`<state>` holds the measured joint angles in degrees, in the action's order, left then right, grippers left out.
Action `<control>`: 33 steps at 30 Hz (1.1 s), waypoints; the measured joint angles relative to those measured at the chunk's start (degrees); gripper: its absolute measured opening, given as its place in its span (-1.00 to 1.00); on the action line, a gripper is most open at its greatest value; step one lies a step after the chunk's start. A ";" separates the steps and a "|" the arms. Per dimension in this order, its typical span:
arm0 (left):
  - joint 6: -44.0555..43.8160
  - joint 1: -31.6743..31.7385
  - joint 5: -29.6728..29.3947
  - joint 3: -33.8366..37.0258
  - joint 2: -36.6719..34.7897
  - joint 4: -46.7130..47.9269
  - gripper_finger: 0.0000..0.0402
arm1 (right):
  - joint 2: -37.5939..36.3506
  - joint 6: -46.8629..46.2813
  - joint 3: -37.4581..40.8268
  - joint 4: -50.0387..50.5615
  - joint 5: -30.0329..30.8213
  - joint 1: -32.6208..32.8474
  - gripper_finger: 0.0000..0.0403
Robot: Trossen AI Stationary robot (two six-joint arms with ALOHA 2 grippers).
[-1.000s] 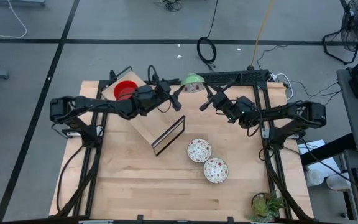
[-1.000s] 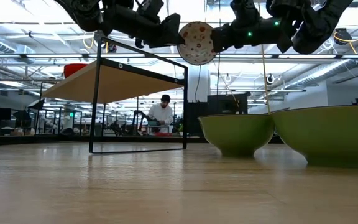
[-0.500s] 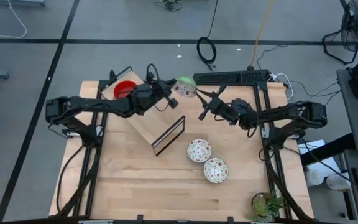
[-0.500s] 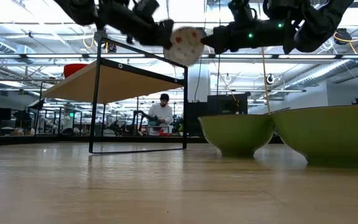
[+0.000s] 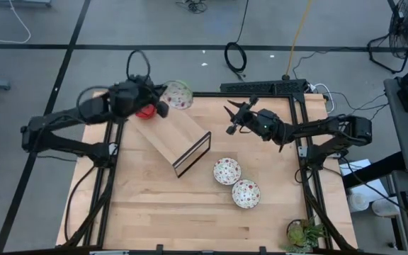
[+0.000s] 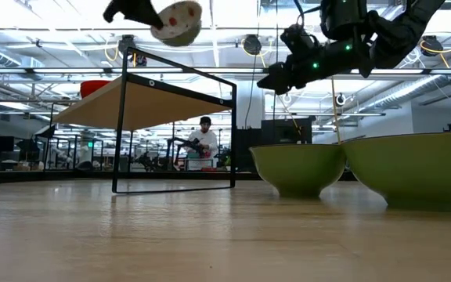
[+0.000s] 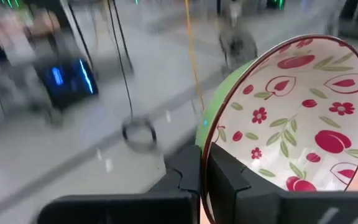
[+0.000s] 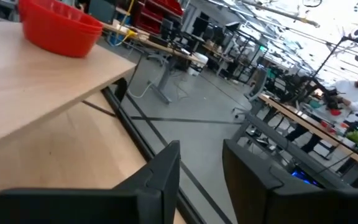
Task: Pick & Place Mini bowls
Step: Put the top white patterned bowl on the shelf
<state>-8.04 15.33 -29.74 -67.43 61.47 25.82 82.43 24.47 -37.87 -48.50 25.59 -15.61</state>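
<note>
My left gripper [image 5: 167, 103] is shut on a mini bowl [image 5: 178, 94], green outside and white with red flowers inside. It holds the bowl high over the far corner of a raised wooden shelf [image 5: 168, 134]. A red mini bowl [image 5: 144, 110] sits on that shelf's far left. Two more flowered mini bowls [image 5: 227, 171] [image 5: 246, 193] rest on the table's right half; the low view shows their green outsides [image 6: 297, 166]. My right gripper [image 5: 229, 119] hangs open to the shelf's right, with nothing between its fingers. My left gripper pinches the flowered bowl's rim [image 7: 211, 149], one finger [image 7: 188, 177] on the green outside and the other [image 7: 232, 180] on the patterned inside. The fingers come roughly level from the table's left. The bowl is lifted clear and tilted on its side [image 6: 177, 19].
The shelf's black wire frame [image 5: 192, 154] stands near the table's middle. A black bar [image 5: 264, 87] with cables lies along the far edge. A potted plant [image 5: 303, 232] sits at the near right corner. A person [image 6: 203, 145] is in the room beyond the table.
My left gripper has shut on the flowered bowl that my right gripper held up between them. My right gripper has opened and let go. My left gripper has carried the bowl toward the table's left, over the shelf's far corner, and the bowl has tipped.
</note>
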 joint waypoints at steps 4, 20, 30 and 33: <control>-3.65 2.04 10.13 -7.18 2.50 15.59 -0.96 | 0.00 -0.21 0.00 1.49 0.01 -1.45 -0.48; -8.55 7.76 29.67 -10.10 10.28 36.85 -0.96 | 0.00 -1.95 -0.02 4.48 -0.12 -4.13 -0.48; -8.63 7.89 31.82 -10.08 14.83 39.74 -0.96 | 0.00 -2.63 -0.02 4.46 -0.29 -4.81 -0.48; -8.65 7.95 31.57 -10.08 15.69 40.23 -0.96 | -0.01 -2.87 -0.02 4.67 -0.29 -5.05 -0.48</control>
<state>-16.69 23.28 1.83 -77.52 77.16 66.04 82.42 21.60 -37.89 -43.83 25.30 -20.67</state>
